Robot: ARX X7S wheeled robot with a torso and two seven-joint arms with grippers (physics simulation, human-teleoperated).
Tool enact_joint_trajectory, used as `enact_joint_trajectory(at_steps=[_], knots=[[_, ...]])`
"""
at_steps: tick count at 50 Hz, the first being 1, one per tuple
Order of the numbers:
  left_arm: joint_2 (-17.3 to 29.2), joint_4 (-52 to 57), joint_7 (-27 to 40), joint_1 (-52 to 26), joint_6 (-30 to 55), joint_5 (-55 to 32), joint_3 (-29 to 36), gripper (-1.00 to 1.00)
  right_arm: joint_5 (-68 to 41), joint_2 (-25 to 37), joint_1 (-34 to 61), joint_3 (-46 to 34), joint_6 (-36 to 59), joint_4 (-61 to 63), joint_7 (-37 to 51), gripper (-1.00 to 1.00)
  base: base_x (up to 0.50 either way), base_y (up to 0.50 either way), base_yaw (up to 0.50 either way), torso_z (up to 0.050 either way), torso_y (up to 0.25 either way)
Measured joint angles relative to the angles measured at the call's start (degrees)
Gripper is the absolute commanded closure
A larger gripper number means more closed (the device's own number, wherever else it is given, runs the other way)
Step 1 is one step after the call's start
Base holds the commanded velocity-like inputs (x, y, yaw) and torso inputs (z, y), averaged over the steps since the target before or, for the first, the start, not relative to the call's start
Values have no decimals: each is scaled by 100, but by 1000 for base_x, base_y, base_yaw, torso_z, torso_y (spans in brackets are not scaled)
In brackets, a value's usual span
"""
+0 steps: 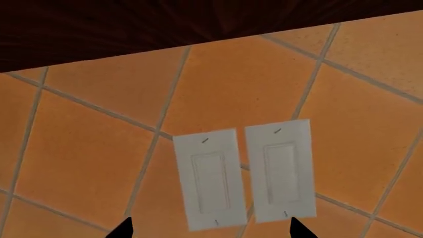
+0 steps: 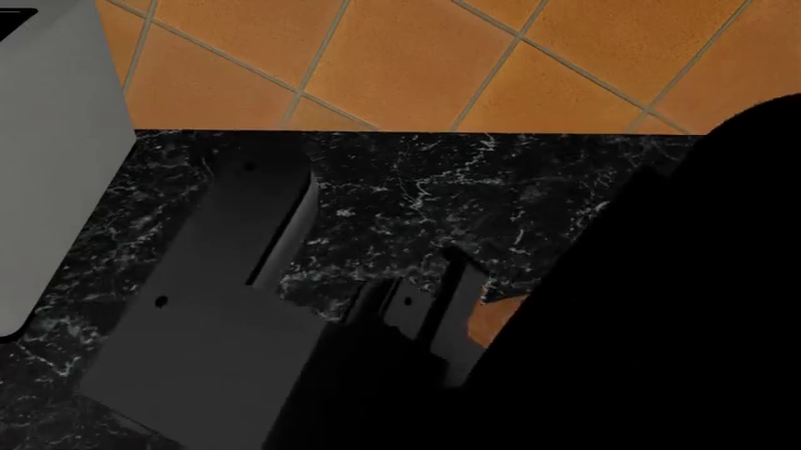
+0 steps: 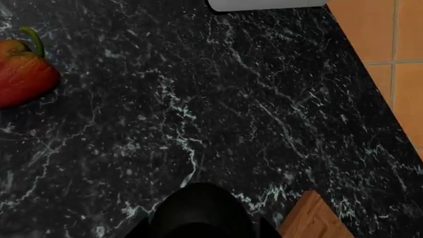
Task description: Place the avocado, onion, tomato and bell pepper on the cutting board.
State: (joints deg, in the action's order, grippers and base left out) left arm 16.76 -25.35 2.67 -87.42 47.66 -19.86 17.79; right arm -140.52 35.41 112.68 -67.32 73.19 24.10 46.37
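In the right wrist view a dark, rounded avocado point(image 3: 198, 203) sits between the fingers of my right gripper point(image 3: 201, 233), which is shut on it just above the black marble counter point(image 3: 218, 109). A corner of the brown wooden cutting board point(image 3: 314, 220) shows right beside it. The red-orange bell pepper point(image 3: 20, 69) with its green stalk lies on the counter, far off at that view's edge. My left gripper point(image 1: 210, 230) is open and empty, facing the tiled wall. The onion and tomato are out of view.
Two white light switches point(image 1: 241, 171) are set in the orange tiled wall point(image 1: 99, 148) under a dark cabinet point(image 1: 165, 20). A grey appliance point(image 2: 51, 187) stands on the counter at the left. My dark arms point(image 2: 651, 309) hide much of the counter.
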Motion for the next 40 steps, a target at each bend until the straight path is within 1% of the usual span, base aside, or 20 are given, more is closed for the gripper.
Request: enact_joint_trajectory(at_steps=[9,25,40], knots=[[-34,-69,-16,-43,-44,-7,25,-100,-262,594,282,-26,-287,217,416,100,0,0,0,0,0],[18,127,28,10,62,-77,-11,-100,-490,1813,583,10,-665,606,1129,100,0,0,0,0,0],[45,238,84,37,125,-128,-53,-100,-2,2827,256,208,-790,685,1107,100,0,0,0,0,0]])
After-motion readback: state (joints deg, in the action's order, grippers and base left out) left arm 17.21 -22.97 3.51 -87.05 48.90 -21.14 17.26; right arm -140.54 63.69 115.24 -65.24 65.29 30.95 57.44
